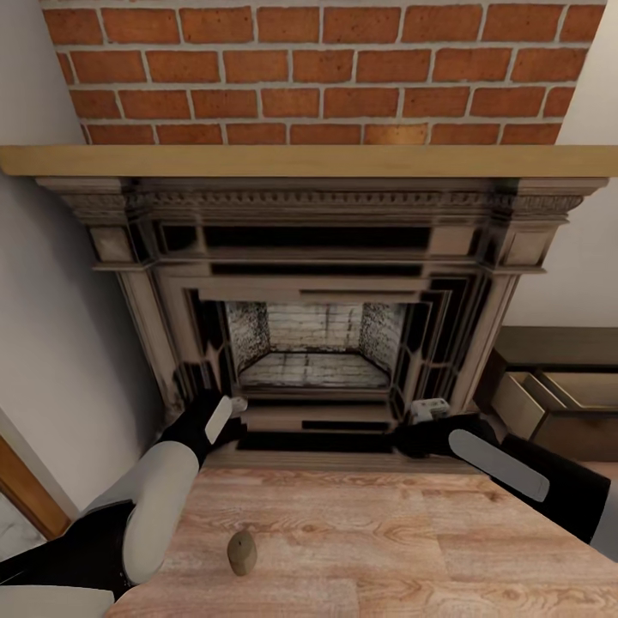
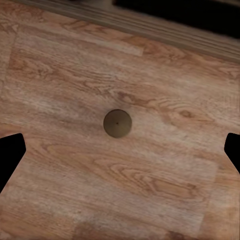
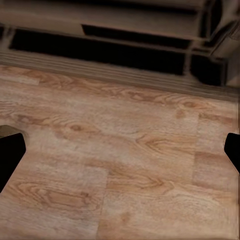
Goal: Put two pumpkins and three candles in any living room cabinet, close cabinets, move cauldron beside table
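so the head view looks straight at the ornate beige fireplace (image 1: 313,292), with the red brick wall (image 1: 318,73) above it and a pale wooden mantel shelf (image 1: 309,160) running across. both arms are held out low over the wood plank floor (image 1: 360,541) in front of the hearth. one candle (image 1: 242,552), a stubby grey-beige cylinder, stands on the floor close to the robot, just beside the left forearm and well short of the fireplace base. from the left wrist view you look right down on its round top (image 2: 117,123) with the tiny wick dot in the middle, and it stands upright, nothing touching it. the left gripper (image 2: 120,150) is spread wide, its dark fingertips (image 2: 11,155) poking in at either edge of that picture with the candle sitting roughly between them but further out, not pinched. the right gripper (image 3: 120,150) is also spread apart with nothing in it, hanging over bare planks near the dark base of the fireplace (image 3: 125,47). in the head view the left gripper (image 1: 233,410) and the right gripper (image 1: 427,414) both sit up near the hearth edge, though from there i can't really make out the fingers. off to the right, beside the fireplace, the dark-brown cabinet (image 1: 549,348) has a drawer (image 1: 549,399) pulled out, showing its pale beige inside.
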### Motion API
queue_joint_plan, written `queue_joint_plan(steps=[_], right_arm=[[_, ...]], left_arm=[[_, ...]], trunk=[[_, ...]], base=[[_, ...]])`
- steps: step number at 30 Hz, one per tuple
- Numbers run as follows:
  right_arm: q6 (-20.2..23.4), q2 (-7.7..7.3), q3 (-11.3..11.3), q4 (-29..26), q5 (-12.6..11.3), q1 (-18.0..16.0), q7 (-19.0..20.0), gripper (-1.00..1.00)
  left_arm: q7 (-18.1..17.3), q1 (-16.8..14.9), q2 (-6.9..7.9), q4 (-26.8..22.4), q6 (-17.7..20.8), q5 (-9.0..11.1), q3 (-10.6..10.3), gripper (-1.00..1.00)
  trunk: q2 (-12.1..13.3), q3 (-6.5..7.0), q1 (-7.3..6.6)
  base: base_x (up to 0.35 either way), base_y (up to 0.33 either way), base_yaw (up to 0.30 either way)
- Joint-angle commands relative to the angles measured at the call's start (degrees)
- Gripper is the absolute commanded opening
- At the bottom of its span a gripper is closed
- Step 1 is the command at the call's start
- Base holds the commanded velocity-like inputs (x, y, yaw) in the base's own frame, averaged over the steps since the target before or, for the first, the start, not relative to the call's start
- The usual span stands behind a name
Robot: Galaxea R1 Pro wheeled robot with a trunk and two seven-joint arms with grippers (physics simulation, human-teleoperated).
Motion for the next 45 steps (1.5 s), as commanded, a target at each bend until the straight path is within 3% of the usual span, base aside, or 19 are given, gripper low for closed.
queue_joint_plan(steps=[1,11,17,26,30,34,36,37,41,45], right_arm=[[-0.19,-0.06,0.41,-0.99,-0.5,-0.03,-1.57,1.0],[-3.07,0.01,2.89,-4.78,-0.51,0.11,-5.6,1.0],[-3.38,0.14,3.1,-4.77,-0.52,0.12,-5.82,1.0],[-3.43,0.17,3.06,-4.79,-0.51,0.12,-5.85,1.0],[-3.43,0.17,3.05,-4.78,-0.51,0.12,-5.82,1.0],[-3.43,0.17,3.04,-4.78,-0.51,0.12,-5.82,1.0],[-3.43,0.14,3.01,-4.78,-0.51,0.12,-5.84,1.0],[-3.43,0.12,2.99,-4.78,-0.51,0.12,-5.85,1.0],[-3.43,0.07,2.91,-4.78,-0.51,0.12,-5.85,1.0],[-3.43,0.01,2.82,-4.71,-0.47,0.12,-5.86,1.0]], left_arm=[[0.33,-0.04,0.05,0.18,0.12,0.25,0.29,1.0],[0.32,-0.04,0.83,0.96,-0.1,0.14,0.27,1.0],[0.36,-0.04,0.92,1.01,-2.52,-0.02,0.23,1.0],[0.21,-0.04,0.94,0.75,-2.79,-0.01,0.09,1.0],[0.21,-0.04,0.84,-1.47,0.09,0.05,0.06,1.0],[0.36,-0.07,0.73,-6.66,7.99,-0.38,-0.07,1.0],[0.3,-0.1,0.72,-9.01,9.89,-2.17,-0.16,1.0],[0.13,-0.11,0.73,-9.96,10.63,-4.2,-0.17,1.0],[-0.44,-0.24,0.65,-11.43,11.62,-9.01,-0.14,1.0],[-0.99,-0.86,-0.13,-11.93,11.84,-10.39,-0.1,1.0]], trunk=[[-0.45,-0.25,0.22],[-4.46,-2.04,2.42],[-6.87,-3.12,3.74],[-10.48,-4.73,5.71],[-12.08,-5.45,6.59],[-13.69,-6.17,7.47],[-14.49,-6.53,7.91],[-14.89,-6.71,8.13],[-16.49,-7.43,9.01],[-18.1,-8.15,9.89]], base=[[0.0,0.0,0.0],[0.0,0.0,0.0],[0.0,0.0,0.0],[0.0,0.0,0.0],[0.0,0.0,0.0],[0.0,0.0,0.0],[0.0,0.0,0.0],[0.0,0.0,0.0],[0.0,0.0,0.0],[0.0,0.0,0.0]])
